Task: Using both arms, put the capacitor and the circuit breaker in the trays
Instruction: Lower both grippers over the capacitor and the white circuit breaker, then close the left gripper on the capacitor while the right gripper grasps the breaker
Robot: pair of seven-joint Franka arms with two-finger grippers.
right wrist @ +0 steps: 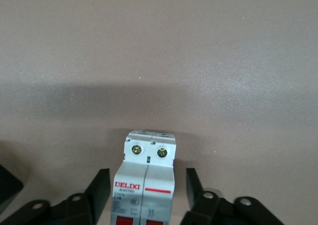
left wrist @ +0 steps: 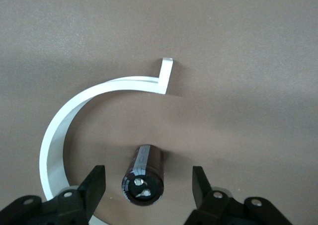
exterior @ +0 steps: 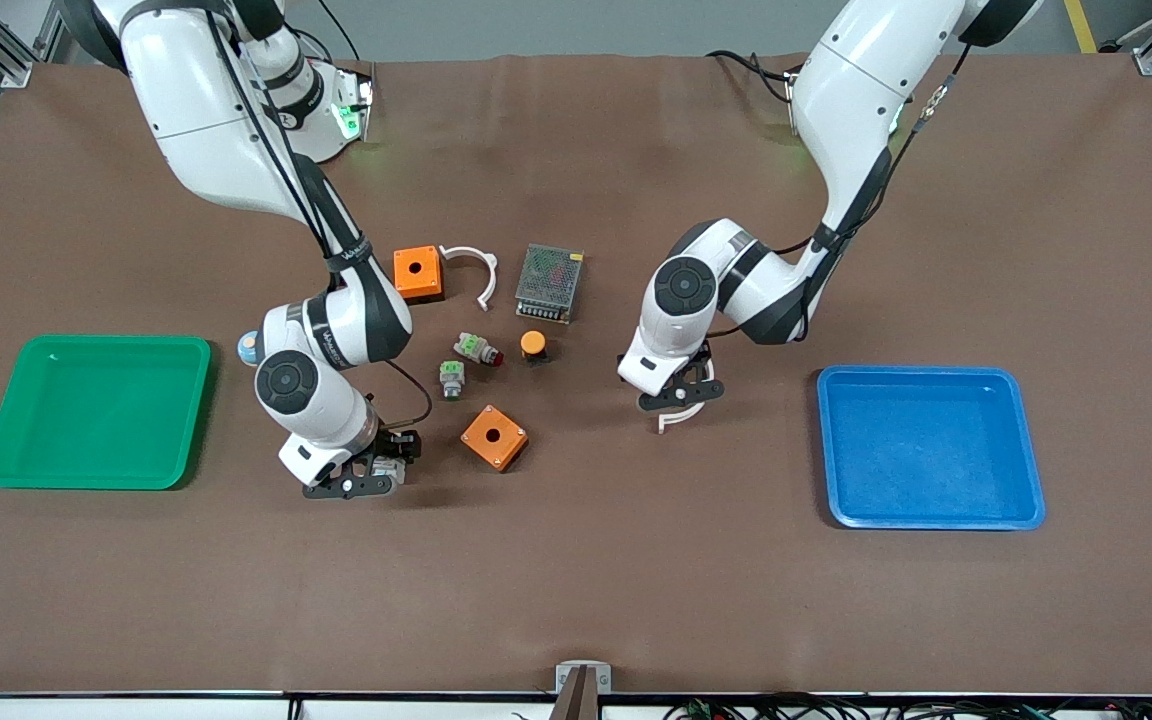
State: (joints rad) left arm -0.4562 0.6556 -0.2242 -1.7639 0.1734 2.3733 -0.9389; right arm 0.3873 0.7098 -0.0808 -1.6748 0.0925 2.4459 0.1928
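The capacitor (left wrist: 143,175), a small black cylinder with silvery terminals, lies on the brown mat inside the curve of a white clip (left wrist: 64,130). My left gripper (left wrist: 146,187) is low over it, open, with a finger on either side and a gap at each. In the front view the left gripper (exterior: 681,395) hides the capacitor. The circuit breaker (right wrist: 146,178), white-grey with red levers, lies between the open fingers of my right gripper (right wrist: 146,192), with small gaps on both sides. In the front view the right gripper (exterior: 368,478) is low over the breaker (exterior: 393,466).
A green tray (exterior: 96,345) sits at the right arm's end, a blue tray (exterior: 931,375) at the left arm's end. Between the arms lie two orange boxes (exterior: 417,272) (exterior: 494,437), a grey mesh box (exterior: 549,282), two green-and-grey push buttons (exterior: 477,349), an orange-capped button (exterior: 533,345) and another white clip (exterior: 471,265).
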